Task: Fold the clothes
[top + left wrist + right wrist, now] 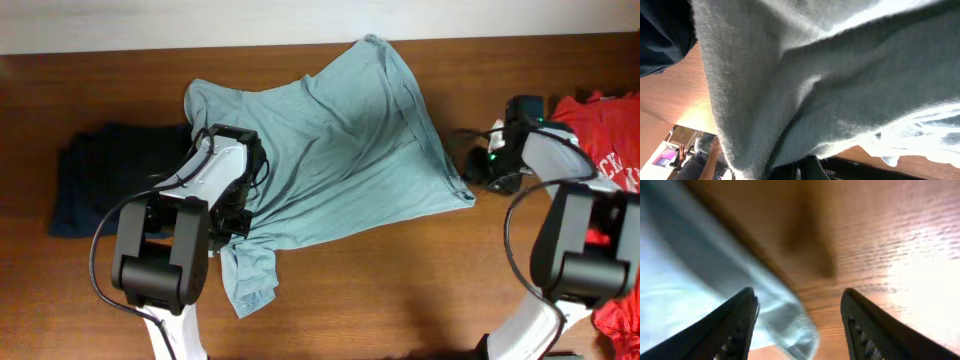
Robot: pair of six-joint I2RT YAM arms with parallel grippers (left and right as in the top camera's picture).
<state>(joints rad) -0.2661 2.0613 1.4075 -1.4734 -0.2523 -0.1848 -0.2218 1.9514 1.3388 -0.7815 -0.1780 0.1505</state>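
Note:
A teal T-shirt [340, 150] lies spread across the middle of the wooden table [400, 290], with one sleeve hanging toward the front left. My left gripper [232, 215] is at the shirt's lower left edge. In the left wrist view its fingers [800, 172] sit pressed together with the teal fabric [815, 75] bunched over them and filling the view. My right gripper [478, 172] is at the shirt's right corner. In the right wrist view it is open [799, 297], with the shirt's corner [785, 325] lying between its fingers on the table.
A dark navy garment [100, 175] lies folded at the left of the table, and shows in the left wrist view [660, 30]. A red garment [610, 130] lies at the right edge under the right arm.

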